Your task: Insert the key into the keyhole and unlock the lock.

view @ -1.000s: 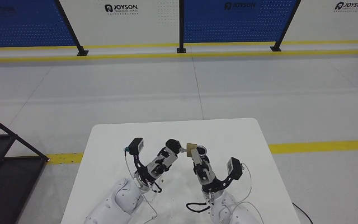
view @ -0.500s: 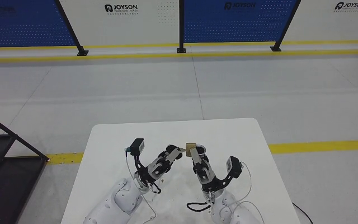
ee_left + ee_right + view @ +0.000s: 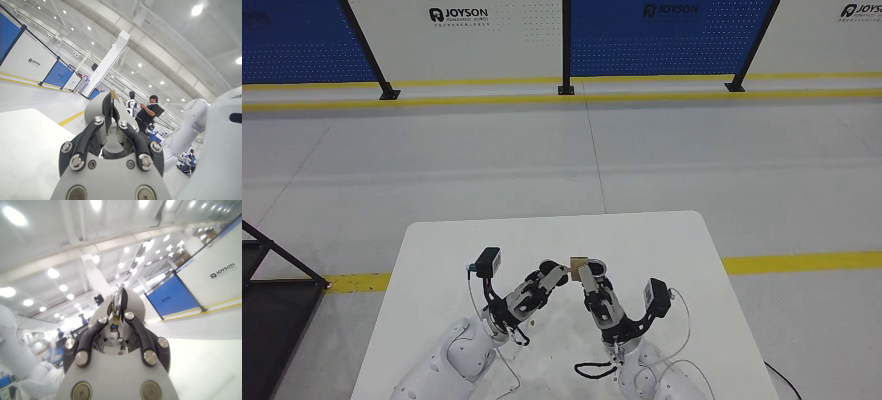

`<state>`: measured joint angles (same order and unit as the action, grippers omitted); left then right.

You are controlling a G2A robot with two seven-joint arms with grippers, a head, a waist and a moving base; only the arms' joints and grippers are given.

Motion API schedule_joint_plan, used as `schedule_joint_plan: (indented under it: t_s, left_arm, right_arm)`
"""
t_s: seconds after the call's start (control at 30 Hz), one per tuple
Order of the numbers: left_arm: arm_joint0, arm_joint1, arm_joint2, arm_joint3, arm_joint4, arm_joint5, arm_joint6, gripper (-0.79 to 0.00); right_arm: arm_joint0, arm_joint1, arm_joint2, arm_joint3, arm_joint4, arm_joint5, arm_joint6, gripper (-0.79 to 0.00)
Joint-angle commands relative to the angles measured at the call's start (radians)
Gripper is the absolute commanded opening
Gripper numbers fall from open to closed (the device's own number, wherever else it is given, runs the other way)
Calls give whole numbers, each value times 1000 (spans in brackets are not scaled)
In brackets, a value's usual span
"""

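Holding both pieces up over the table, your arms meet near its middle: the left gripper is pinched tight on a thin brass-coloured blade I take for the key, and the right gripper is clamped on the lock, which is brass and silver. Seen from above, the key-side tip sits just beside the lock at about its 8 o'clock, and I cannot tell whether the key has entered the keyhole. By my reckoning you have both pick-ups done; whether seating the key is done too I can't say, and I take the unlocking turn to be left.
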<state>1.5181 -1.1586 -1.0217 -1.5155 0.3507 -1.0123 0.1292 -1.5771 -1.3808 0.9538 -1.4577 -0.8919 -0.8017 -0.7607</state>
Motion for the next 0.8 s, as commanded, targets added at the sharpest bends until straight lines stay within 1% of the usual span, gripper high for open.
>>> schedule_joint_plan:
  t_s: [0.0,0.2,0.37,0.53,0.77]
  left_arm:
    - [0,-1,0,2,4,0,2,-785]
    - [1,-3,-9,5,39,0,16,-785]
    - [6,-6,-20,2,111,0,46,-785]
    - [15,-14,-40,5,228,7,113,-785]
    - [20,-28,-47,12,361,36,212,-785]
  right_arm:
    - [0,-1,0,-1,-1,2,3,-785]
    - [0,-2,-1,-1,-1,6,16,-785]
    - [-1,-2,1,-2,3,12,33,-785]
    - [-4,-2,4,-6,15,17,51,-785]
    - [-8,-2,8,-12,26,24,74,-785]
